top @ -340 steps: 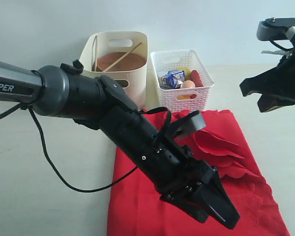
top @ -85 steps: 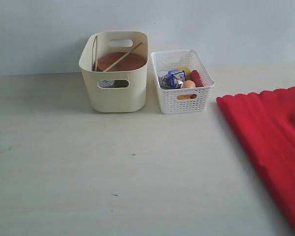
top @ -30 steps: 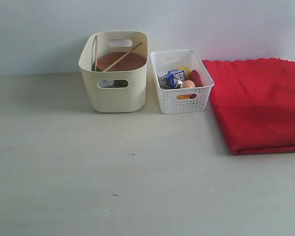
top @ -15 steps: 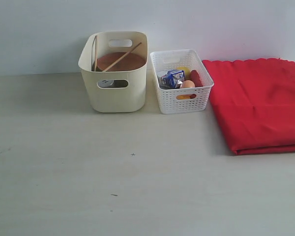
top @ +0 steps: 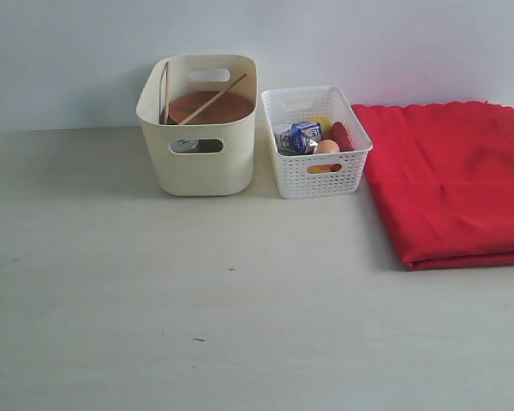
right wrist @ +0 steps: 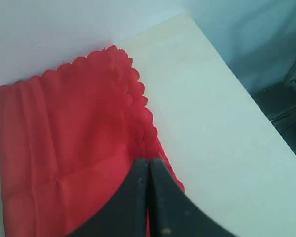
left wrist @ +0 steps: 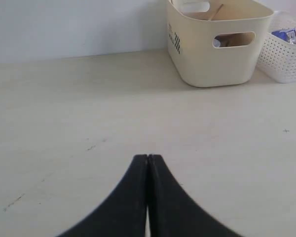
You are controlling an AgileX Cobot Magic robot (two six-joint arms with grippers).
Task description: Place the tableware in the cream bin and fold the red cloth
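Observation:
The cream bin (top: 197, 163) stands at the back of the table and holds the round brown plate (top: 212, 109) and the long wooden chopsticks (top: 214, 98); the other tableware is hidden. To the right of the baskets the red cloth (top: 450, 184) lies flat as a folded rectangle with a scalloped far edge. Neither gripper shows in the exterior view. My left gripper (left wrist: 148, 157) is shut and empty over bare table, well short of the cream bin (left wrist: 212, 64). My right gripper (right wrist: 148, 161) is shut, with nothing between its fingers, above the scalloped edge of the red cloth (right wrist: 64, 133).
A white lattice basket (top: 319, 167) with a small carton (top: 304, 135), an egg (top: 327, 147) and other food stands between the bin and the cloth. The table's edge (right wrist: 246, 94) runs close beside the cloth, with the floor beyond it.
The cloth has gone from lying spread in front of the bins, under both arms, to a folded rectangle right of the basket. Both arms have left the exterior view. Over the last second nothing there moved.

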